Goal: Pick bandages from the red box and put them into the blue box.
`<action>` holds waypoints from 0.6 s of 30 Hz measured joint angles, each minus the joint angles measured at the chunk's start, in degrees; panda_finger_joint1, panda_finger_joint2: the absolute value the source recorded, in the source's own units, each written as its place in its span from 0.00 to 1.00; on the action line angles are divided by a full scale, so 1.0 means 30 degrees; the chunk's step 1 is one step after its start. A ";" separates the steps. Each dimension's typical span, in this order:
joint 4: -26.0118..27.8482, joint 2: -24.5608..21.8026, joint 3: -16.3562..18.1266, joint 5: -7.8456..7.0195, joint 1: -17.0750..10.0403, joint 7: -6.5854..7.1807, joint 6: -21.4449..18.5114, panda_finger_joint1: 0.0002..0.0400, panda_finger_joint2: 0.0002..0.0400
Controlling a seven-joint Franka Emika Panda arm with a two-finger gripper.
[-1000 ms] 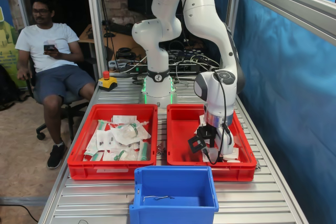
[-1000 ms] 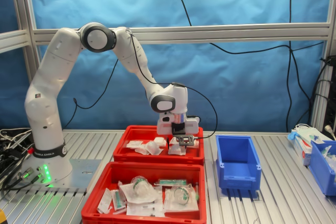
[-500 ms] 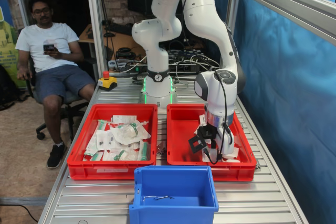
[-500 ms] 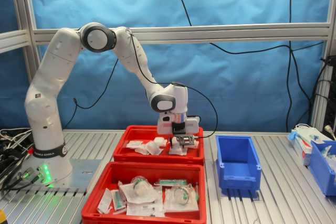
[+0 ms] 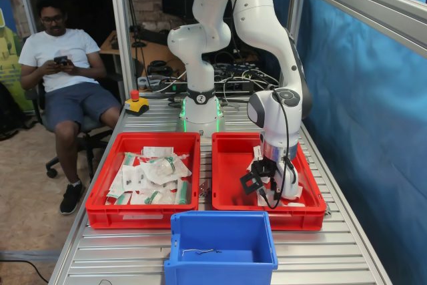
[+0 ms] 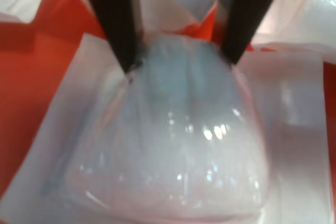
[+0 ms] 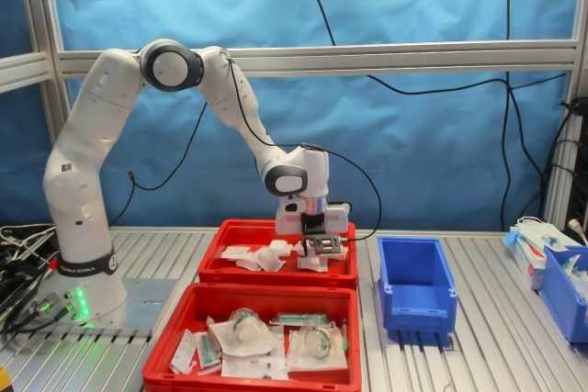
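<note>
the end effector [image 5: 274,185] hangs inside the red box [image 5: 230,158], at the lower right of centre in the first exterior view, its two dark fingers [image 6: 118,19] closed against the padded dome of a bandage packet [image 6: 173,145]; in the wrist view the fingers touch the upper edge of the dome on either side, with red floor showing around the packet's flat white border. whether the packet is clear of the floor cannot be told. more bandages [image 7: 262,256] lie at the left of centre in the second exterior view, inside the same box, just beside the end effector.

a second red tray [image 5: 100,201] heaped with green-marked wrappers [image 5: 160,171] sits beside it, towards the left of the first exterior view. the blue box [image 5: 220,248] stands at the bottom centre of the first exterior view, just beside the near rims of both trays, open-topped with a thin wire [image 5: 200,252] on its floor. bare ribbed table [image 5: 333,251] lies to the right of it. aluminium frame posts [image 5: 123,38] rise behind the trays, a yellow stop button [image 5: 136,103] sits at the table's far left corner, and a seated man [image 5: 63,78] is at the upper left, off the table.
</note>
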 joint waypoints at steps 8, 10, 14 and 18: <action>0.0098 -0.0001 -0.0011 0.0000 0.0000 0.0000 0.0000 0.15 0.15; 0.0111 -0.0001 -0.0011 0.0000 0.0000 0.0000 0.0000 0.15 0.15; 0.0114 -0.0001 -0.0011 0.0000 0.0000 0.0000 0.0000 0.09 0.09; 0.0115 -0.0001 -0.0011 0.0000 0.0000 0.0000 0.0000 0.09 0.09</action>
